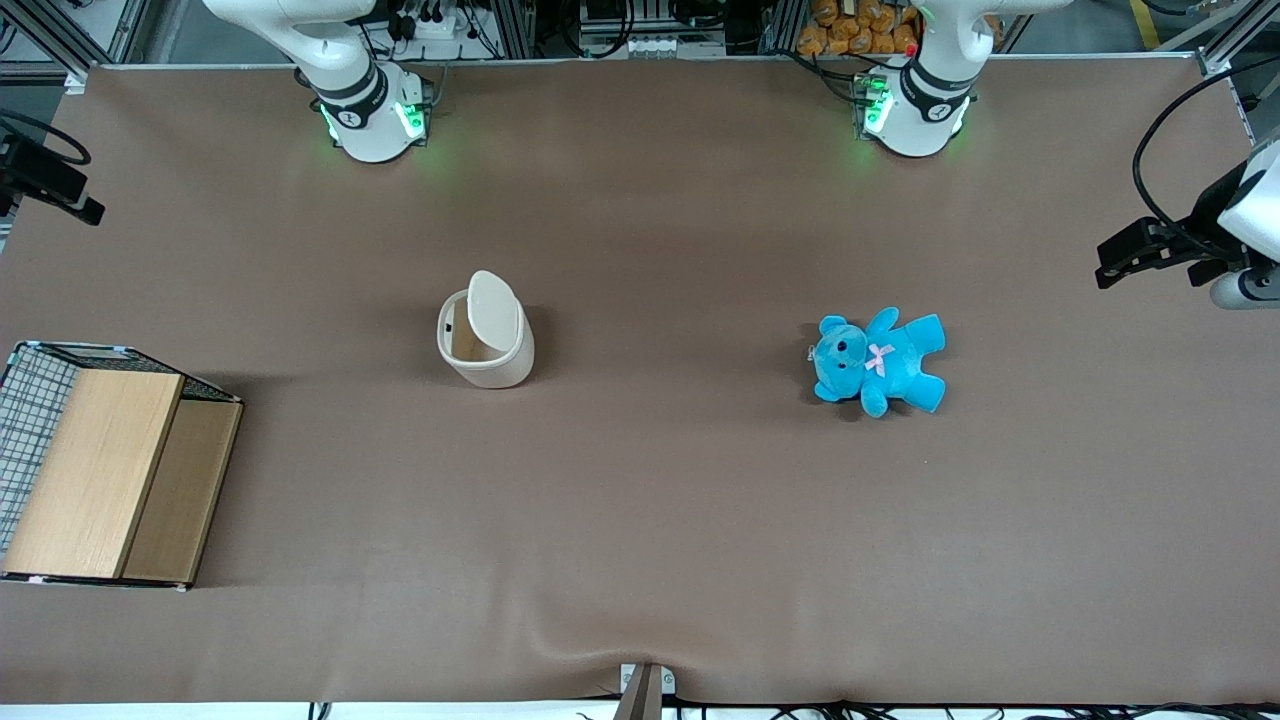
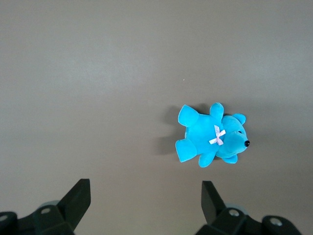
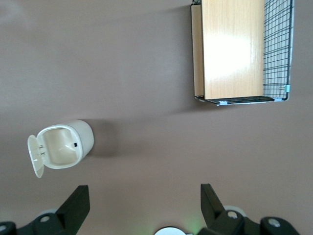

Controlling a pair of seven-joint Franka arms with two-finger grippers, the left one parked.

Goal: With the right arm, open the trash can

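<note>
The cream-white trash can [image 1: 487, 350] stands on the brown table, about midway along it. Its flat lid [image 1: 494, 309] is swung up and open, showing the tan inside. The can also shows in the right wrist view [image 3: 66, 143], with its lid [image 3: 35, 156] tipped back. My right gripper [image 3: 144, 201] is open and empty, its jaws spread wide, high above the table and well apart from the can. A black part of it shows at the edge of the front view [image 1: 60, 190], at the working arm's end of the table.
A wood-and-wire-mesh box [image 1: 100, 465] lies at the working arm's end, nearer the front camera than the can; it also shows in the right wrist view [image 3: 242, 49]. A blue teddy bear [image 1: 880, 362] lies toward the parked arm's end.
</note>
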